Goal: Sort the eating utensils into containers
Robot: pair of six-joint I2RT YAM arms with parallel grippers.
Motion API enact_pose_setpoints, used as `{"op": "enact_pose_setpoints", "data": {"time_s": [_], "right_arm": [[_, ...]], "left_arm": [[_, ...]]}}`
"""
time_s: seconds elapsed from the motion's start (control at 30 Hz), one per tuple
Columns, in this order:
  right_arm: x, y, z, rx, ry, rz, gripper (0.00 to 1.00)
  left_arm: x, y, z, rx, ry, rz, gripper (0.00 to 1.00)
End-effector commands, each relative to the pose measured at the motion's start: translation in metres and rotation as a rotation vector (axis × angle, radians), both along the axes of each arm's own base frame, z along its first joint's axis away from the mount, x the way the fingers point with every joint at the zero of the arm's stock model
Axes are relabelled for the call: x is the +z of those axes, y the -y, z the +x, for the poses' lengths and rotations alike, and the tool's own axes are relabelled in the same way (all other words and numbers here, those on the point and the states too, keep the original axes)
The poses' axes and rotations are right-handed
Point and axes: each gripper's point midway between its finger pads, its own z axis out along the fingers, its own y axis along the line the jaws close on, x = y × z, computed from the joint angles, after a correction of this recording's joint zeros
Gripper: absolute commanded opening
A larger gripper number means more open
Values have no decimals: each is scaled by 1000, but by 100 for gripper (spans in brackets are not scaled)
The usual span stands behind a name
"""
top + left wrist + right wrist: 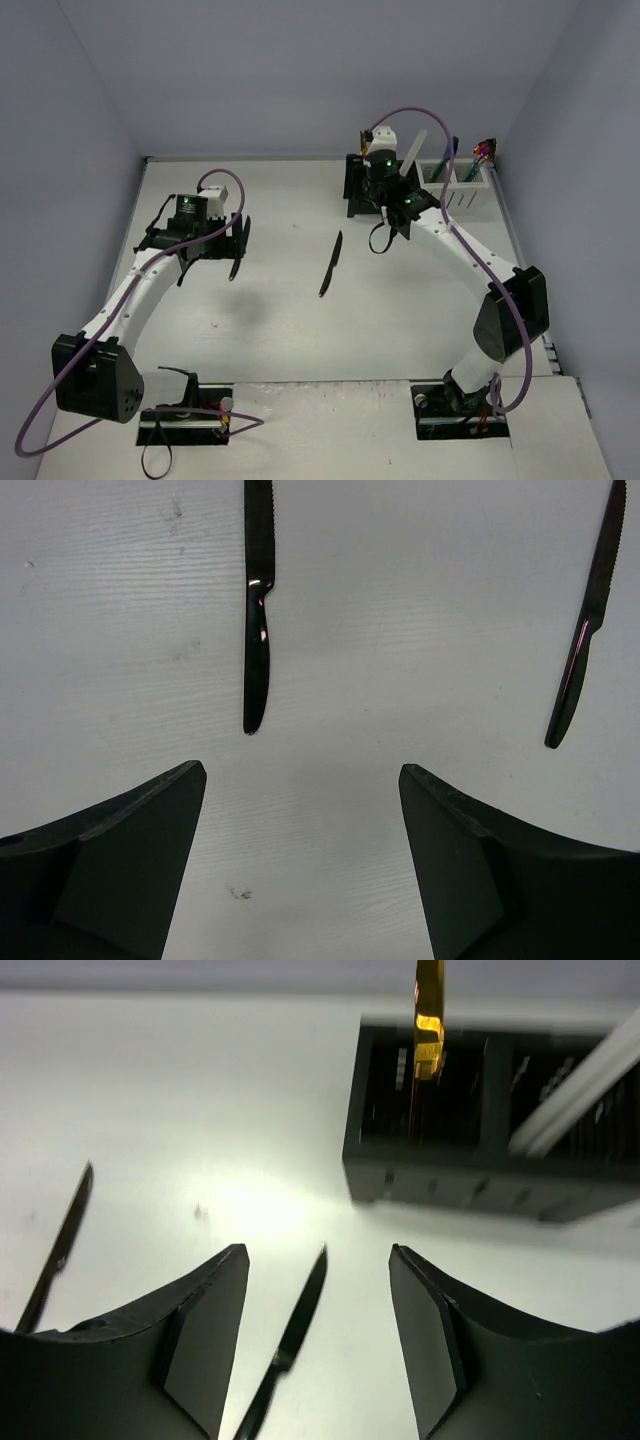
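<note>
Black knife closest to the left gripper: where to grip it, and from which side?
Grip the black knife by its rounded handle, next to the serrated blade, coming straight down from above. It lies flat on the table, lengthwise ahead of the open left gripper, so the jaws would likely close across its narrow width.

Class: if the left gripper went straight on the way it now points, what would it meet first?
The left gripper would probably meet the table first, just beside the nearer black knife, which lies off-centre within the span of its open jaws. Depth is unclear.
</note>
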Motion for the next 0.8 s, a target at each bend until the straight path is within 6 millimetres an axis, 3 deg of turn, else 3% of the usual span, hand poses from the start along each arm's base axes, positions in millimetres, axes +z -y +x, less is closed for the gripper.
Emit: {"op": "enact_pose_setpoints", "data": {"time_s": [0.0, 0.1, 0.3, 0.57, 0.77], "right_arm": [[-48, 1, -43, -105, -254, 21, 64], [-80, -10, -64, -100, -372, 24, 65], [-137, -36, -85, -94, -530, 28, 60], [-181, -72, -100, -80, -627, 15, 53], [-200, -81, -105, -103, -653, 6, 51]], "left_arm": [[31, 3, 10, 1, 96, -33, 76], [32, 2, 10, 2, 98, -32, 76], [30, 2, 10, 3, 92, -27, 76], [31, 2, 9, 1, 95, -28, 76], [34, 1, 9, 4, 102, -26, 76]]}}
